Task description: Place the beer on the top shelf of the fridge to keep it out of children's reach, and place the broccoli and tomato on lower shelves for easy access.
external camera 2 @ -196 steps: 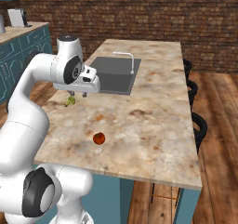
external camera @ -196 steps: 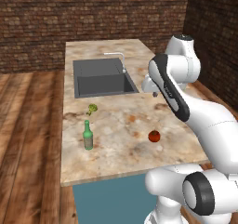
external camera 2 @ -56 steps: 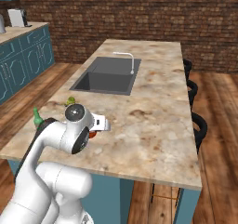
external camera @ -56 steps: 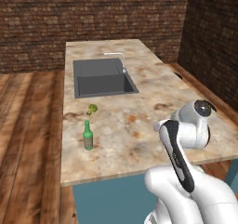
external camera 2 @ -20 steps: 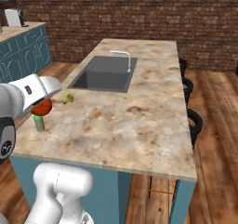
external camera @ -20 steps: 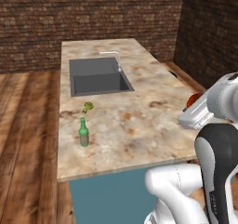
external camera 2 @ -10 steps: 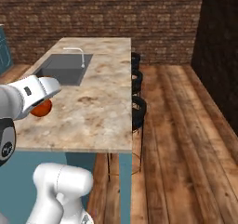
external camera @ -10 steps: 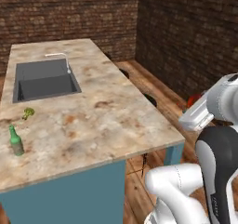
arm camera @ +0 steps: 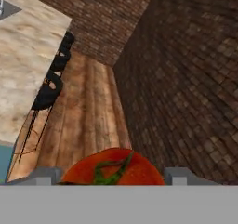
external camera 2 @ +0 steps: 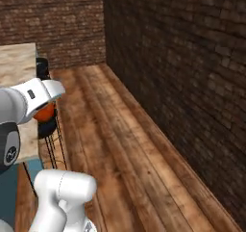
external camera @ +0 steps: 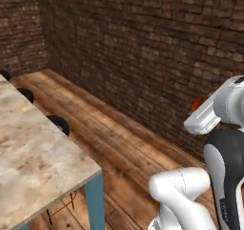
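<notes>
My gripper is shut on the tomato, a round red-orange ball with a green stem, wedged between the two fingers at the bottom of the hand view. In the right base view the tomato hangs under the white hand at the left. In the left base view a sliver of the tomato peeks out behind the hand at the right edge. The hand is held up in the air, off the counter. The beer, the broccoli and the fridge are out of view.
The marble counter's corner lies at the left, with black stools beside it. The counter and stools also appear in the hand view. A dark brick wall stands ahead across a wooden floor.
The whole picture has swung: the base has turned away from the counter toward the brick wall. Sink, bottle and broccoli have slid out of frame. The tomato stays gripped.
</notes>
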Robot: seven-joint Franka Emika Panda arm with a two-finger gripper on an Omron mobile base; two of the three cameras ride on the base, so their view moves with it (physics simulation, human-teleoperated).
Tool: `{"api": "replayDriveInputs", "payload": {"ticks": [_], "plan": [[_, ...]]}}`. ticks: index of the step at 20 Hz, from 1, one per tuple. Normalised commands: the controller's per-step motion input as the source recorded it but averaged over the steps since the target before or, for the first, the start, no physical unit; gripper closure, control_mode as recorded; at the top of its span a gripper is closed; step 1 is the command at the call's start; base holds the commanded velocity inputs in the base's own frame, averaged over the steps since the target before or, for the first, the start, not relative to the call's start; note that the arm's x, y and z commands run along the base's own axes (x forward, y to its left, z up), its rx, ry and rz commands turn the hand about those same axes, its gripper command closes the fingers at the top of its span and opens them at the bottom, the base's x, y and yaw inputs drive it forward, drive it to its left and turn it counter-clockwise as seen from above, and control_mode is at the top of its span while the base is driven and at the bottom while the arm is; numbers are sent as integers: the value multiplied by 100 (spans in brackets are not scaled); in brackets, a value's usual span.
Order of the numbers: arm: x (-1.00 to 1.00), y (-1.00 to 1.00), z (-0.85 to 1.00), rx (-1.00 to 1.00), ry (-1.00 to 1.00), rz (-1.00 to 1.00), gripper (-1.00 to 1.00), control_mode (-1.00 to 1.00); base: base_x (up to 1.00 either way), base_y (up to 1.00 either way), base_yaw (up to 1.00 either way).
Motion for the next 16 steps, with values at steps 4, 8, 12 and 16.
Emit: {"api": "replayDriveInputs", "payload": {"ticks": [4, 8, 12, 16], "plan": [[0, 0, 0, 0, 0, 0, 100, 100, 0, -83, -76], [0, 0, 0, 0, 0, 0, 100, 100, 0, -69, -80], [0, 0, 0, 0, 0, 0, 100, 100, -44, -49, -73], [0, 0, 0, 0, 0, 0, 100, 100, -93, -27, -64]]}}
